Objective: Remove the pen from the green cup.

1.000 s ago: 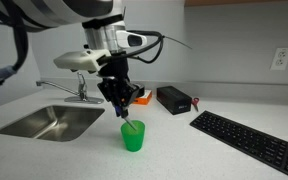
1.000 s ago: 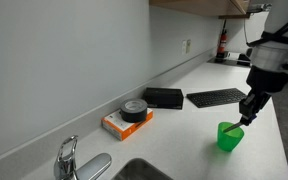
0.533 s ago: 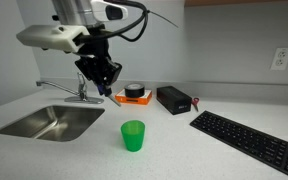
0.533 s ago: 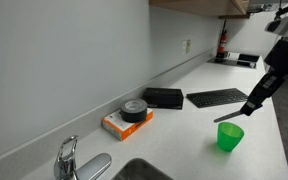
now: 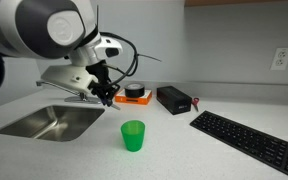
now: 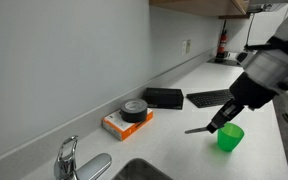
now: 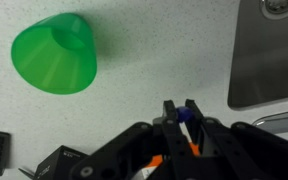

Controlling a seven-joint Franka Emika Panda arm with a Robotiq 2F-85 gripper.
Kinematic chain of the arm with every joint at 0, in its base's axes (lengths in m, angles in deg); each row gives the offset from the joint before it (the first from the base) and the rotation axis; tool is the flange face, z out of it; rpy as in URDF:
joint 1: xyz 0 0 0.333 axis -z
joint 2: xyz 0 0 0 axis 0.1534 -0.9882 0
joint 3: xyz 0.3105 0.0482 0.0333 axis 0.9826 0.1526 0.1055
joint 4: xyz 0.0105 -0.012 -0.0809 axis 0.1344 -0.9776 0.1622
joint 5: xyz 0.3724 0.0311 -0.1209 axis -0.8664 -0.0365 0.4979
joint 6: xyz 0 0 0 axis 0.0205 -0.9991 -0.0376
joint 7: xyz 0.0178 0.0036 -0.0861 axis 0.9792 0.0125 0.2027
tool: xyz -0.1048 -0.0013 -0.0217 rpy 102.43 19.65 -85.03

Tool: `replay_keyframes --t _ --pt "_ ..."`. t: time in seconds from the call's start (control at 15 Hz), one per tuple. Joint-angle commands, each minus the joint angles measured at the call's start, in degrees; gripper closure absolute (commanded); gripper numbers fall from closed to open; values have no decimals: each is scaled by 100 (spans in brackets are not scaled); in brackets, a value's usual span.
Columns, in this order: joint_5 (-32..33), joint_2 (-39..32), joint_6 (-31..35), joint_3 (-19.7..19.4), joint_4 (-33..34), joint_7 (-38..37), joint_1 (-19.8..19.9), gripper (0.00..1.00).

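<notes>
standing upright on the white tabletop [image 5: 84, 155], the green cup [image 5: 132, 135] is sitting by itself, apart from everything else. the pen [image 6: 197, 129] is hanging wholly outside it, lying roughly level in the air above the tabletop. the fingers [image 7: 171, 125] are closing tight on one end of the pen, and its free end is pointing away from the arm in an exterior view. in the wrist view a small blue bit of the pen is showing in the narrow gap between the fingers, with the cup off to the far left of them. the fingers are hovering on the sink [image 5: 49, 122] side of the cup, near it but not touching it.

around them, the steel sink is lying at the left with a faucet [image 5: 76, 90] rising behind it. an orange box [image 6: 126, 122] with a black roll [image 6: 134, 108] resting on top is sitting near the far wall. just to its right a black box [image 5: 174, 99] is lying flat. a black keyboard [image 5: 249, 140] is stretching across the right side of the tabletop, well apart from the cup. a wall outlet [image 5: 280, 58] is showing on the far right. nothing is standing between the cup and the fingers.
</notes>
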Motion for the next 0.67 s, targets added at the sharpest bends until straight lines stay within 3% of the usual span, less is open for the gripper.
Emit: replay_keyframes --t 0.0,0.27,0.33,0.4,0.47,0.6 --pt "-83 -1112 849 48 259 -37 14 96" --pt "-79 -1730 1041 27 457 -8 -3 96" --pt "-67 -1766 933 25 511 -10 0 82" --pt "-80 -1766 784 18 567 15 -6 58" --pt "-90 -1797 743 17 598 17 -9 57" --pt "-91 -1844 618 10 659 18 -2 47"
